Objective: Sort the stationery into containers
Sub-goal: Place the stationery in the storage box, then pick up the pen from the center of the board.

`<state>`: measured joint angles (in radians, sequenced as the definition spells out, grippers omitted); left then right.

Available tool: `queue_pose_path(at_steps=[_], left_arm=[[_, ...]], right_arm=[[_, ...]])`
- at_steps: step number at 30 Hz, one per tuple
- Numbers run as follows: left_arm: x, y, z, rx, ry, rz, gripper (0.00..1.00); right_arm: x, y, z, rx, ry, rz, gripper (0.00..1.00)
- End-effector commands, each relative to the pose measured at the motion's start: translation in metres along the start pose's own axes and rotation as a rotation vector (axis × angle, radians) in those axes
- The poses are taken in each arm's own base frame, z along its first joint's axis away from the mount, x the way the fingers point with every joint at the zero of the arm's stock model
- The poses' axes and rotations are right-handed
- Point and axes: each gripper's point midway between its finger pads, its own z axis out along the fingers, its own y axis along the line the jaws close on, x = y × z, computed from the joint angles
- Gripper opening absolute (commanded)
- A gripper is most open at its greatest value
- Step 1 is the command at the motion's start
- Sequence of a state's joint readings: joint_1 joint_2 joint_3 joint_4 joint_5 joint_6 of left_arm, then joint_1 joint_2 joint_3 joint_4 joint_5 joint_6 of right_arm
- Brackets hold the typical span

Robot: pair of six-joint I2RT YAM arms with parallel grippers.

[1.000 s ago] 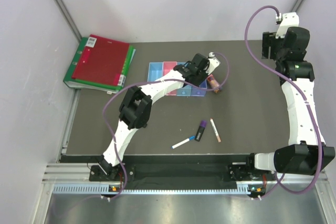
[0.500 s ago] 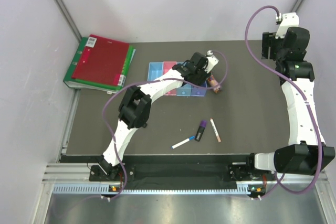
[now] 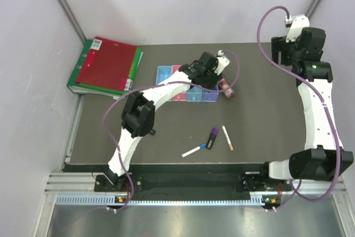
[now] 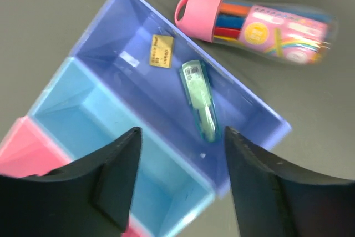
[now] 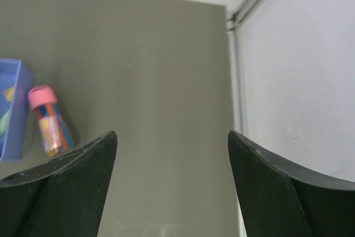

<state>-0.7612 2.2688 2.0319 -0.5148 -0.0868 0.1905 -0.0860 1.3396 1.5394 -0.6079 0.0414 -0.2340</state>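
Note:
The containers (image 3: pixel 169 76) are a row of joined bins at the table's middle back. In the left wrist view the purple-blue bin (image 4: pixel 125 37) holds the green marker (image 4: pixel 199 101) and the tiny tan block (image 4: pixel 161 58). The light blue bin (image 4: pixel 105 120) and the pink bin (image 4: pixel 19 148) adjoin it. My left gripper (image 4: pixel 182 134) is open and empty above the bins; it also shows in the top view (image 3: pixel 197 75). The pink-capped bottle (image 3: pixel 226 88) lies right of the bins. The white blue-capped pen (image 3: pixel 193 151), purple-black highlighter (image 3: pixel 212 136) and pinkish pen (image 3: pixel 227 137) lie near the front. My right gripper (image 5: pixel 172 134) is open and empty, high at the back right. The blue-black highlighter shows only its black end beside my left arm.
Red and green binders (image 3: pixel 108 66) lie at the back left. Grey walls close in the table on the left, back and right. The right wrist view shows the bottle (image 5: pixel 49 121) and the right wall rail (image 5: pixel 236 81).
My left gripper has risen slightly over the bins. My right wrist has shifted a little to the left. The loose items have not moved.

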Motion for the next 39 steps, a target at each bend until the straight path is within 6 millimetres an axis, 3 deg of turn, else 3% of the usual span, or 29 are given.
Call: queue_pose_path(at_steps=[1,2,3,4,5,6,7,8,9,10,11,12,15,19,25,31,39], left_arm=[[-0.074,0.014,-0.110,0.031,-0.214,0.040,0.71],[-0.077,0.017,-0.136,0.028,-0.230,0.069,0.78],[-0.075,0.008,-0.146,0.080,-0.235,0.092,0.81],[-0.060,0.004,-0.150,0.101,-0.203,0.109,0.85],[-0.057,0.004,-0.173,0.109,-0.212,0.141,0.87],[-0.034,-0.001,-0.172,0.129,-0.164,0.160,0.92],[-0.024,-0.002,-0.178,0.134,-0.153,0.180,0.95],[-0.018,0.000,-0.198,0.129,-0.161,0.221,0.98],[0.006,-0.003,-0.196,0.140,-0.111,0.247,0.99],[0.015,0.002,-0.200,0.117,-0.093,0.284,0.99],[0.019,0.006,-0.213,0.098,-0.097,0.299,0.99],[0.034,0.006,-0.214,0.092,-0.060,0.315,0.99],[0.047,0.018,-0.230,0.039,-0.046,0.332,0.99],[0.056,0.022,-0.242,0.025,-0.025,0.331,0.99],[0.068,0.029,-0.252,0.009,0.001,0.351,0.99],[0.063,0.034,-0.260,-0.015,-0.014,0.357,0.99],[0.061,0.039,-0.262,-0.030,-0.024,0.336,0.99]], right_arm=[[0.018,0.029,0.010,-0.165,0.085,-0.016,0.83],[0.027,0.035,0.014,-0.186,0.115,-0.020,0.84],[0.031,0.041,0.016,-0.209,0.124,-0.034,0.85],[0.034,0.050,0.018,-0.233,0.132,-0.048,0.90],[0.046,0.057,0.022,-0.250,0.159,-0.058,0.92],[0.049,0.062,0.025,-0.262,0.161,-0.074,0.94],[0.056,0.072,0.029,-0.289,0.176,-0.091,0.98],[0.067,0.078,0.035,-0.302,0.192,-0.099,0.99],[0.074,0.080,0.038,-0.305,0.200,-0.111,1.00],[0.079,0.100,0.040,-0.355,0.205,-0.143,1.00],[0.088,0.107,0.045,-0.368,0.206,-0.157,1.00],[0.092,0.112,0.048,-0.372,0.199,-0.173,1.00],[0.102,0.130,0.056,-0.396,0.185,-0.221,1.00],[0.127,0.157,0.078,-0.444,0.267,-0.261,1.00],[0.146,0.183,0.104,-0.482,0.325,-0.286,1.00],[0.152,0.198,0.126,-0.495,0.342,-0.279,1.00],[0.162,0.217,0.139,-0.516,0.360,-0.267,1.00]])
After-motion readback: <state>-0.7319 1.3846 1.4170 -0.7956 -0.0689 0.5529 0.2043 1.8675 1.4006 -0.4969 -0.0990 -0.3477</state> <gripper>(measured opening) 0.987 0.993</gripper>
